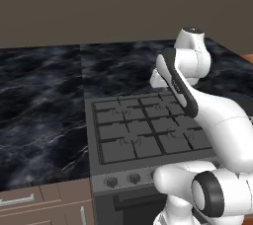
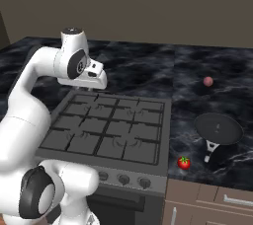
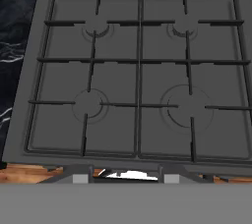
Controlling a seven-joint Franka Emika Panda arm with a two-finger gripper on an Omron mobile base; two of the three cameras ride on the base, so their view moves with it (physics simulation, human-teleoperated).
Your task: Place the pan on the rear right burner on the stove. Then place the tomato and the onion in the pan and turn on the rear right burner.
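Flanking the stove (image 2: 111,130), marble counter (image 2: 217,78) carries pan (image 2: 218,129), tomato (image 2: 184,163), onion (image 2: 208,81).

black marble counter (image 1: 39,95), wooden drawers (image 2: 212,204)

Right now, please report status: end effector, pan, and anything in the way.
End effector above stove, holding nothing. Pan on counter right of stove, tomato near its handle, onion further back. Grates bare, nothing in the way.
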